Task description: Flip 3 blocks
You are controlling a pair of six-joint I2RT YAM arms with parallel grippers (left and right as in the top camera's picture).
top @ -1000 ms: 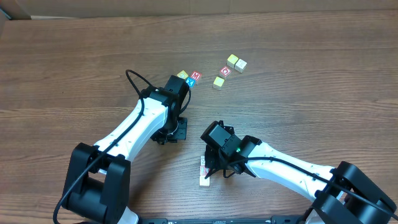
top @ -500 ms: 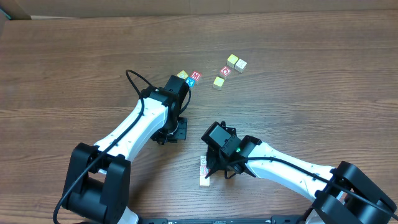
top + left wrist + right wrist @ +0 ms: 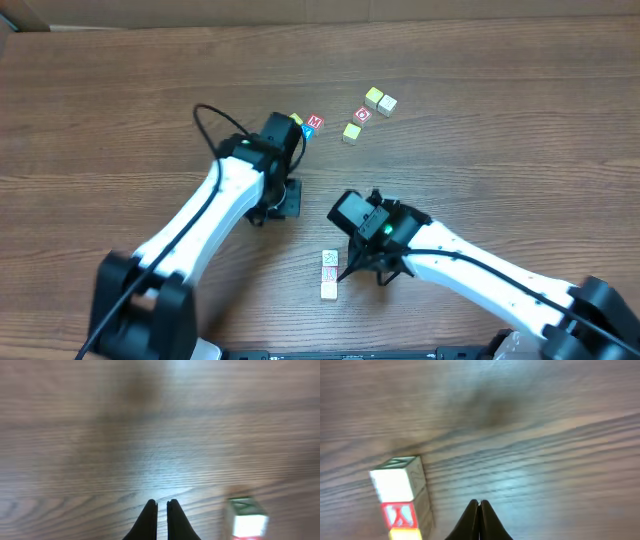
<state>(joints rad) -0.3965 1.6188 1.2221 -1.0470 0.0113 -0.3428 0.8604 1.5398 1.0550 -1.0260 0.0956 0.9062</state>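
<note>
White arms (image 3: 200, 215) bent over the wooden table (image 3: 120, 100).
Left fingers (image 3: 147, 520) and right fingers (image 3: 470, 521) were pressed together, empty; the right pair hung just beside the blocks (image 3: 329, 273).

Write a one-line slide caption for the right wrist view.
Shut right fingers over a wood table, beside a row of three blocks: cream, red-letter, yellow.

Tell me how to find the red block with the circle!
Look at the wooden table, toward its far side, slightly right of middle, where four small blocks cluster. The block sits between a yellow block and a pale pair. Among those four, only its top is red.
</note>
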